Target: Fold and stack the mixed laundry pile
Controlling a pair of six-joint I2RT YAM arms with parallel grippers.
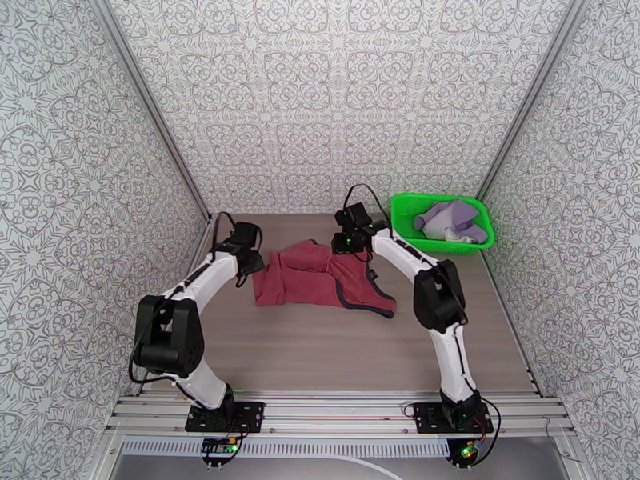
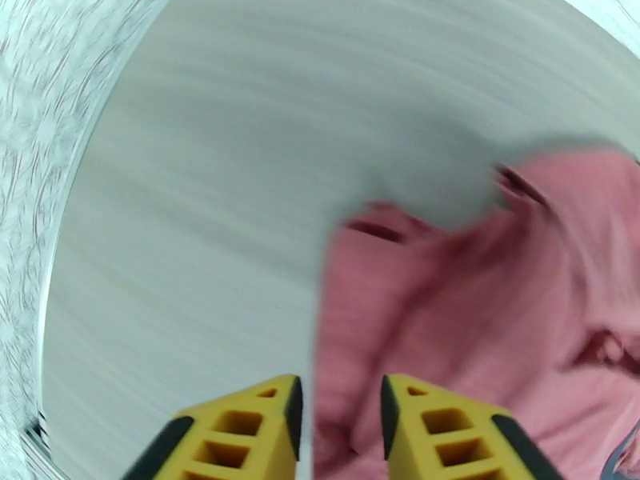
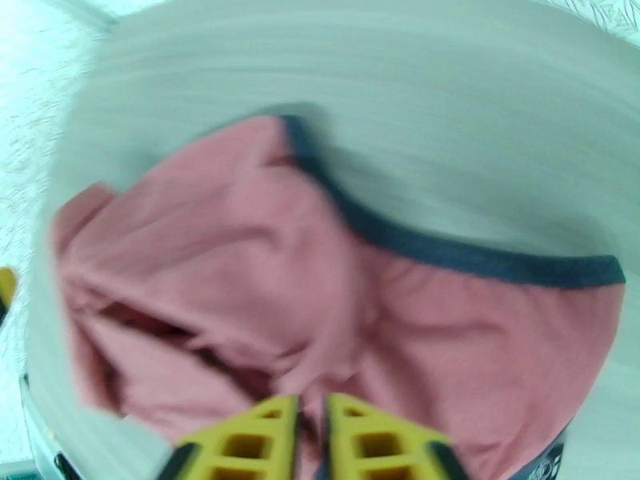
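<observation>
The left gripper (image 2: 342, 387), yellow latticed fingers slightly apart, hangs at the edge of the dark red tank top (image 1: 316, 282), which lies soft, rumpled and dark-trimmed mid-table (image 1: 320, 354). The right gripper (image 3: 312, 400) pinches a fold of it. Far right, the lavender garment (image 1: 452, 219) lies crumpled in a green mesh basket (image 1: 445, 246). Both wrist views are blurred.

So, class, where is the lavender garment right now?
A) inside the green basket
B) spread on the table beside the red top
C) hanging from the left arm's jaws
A: the lavender garment lies bunched inside the green basket, apart from the red tank top spread on the table.
</observation>
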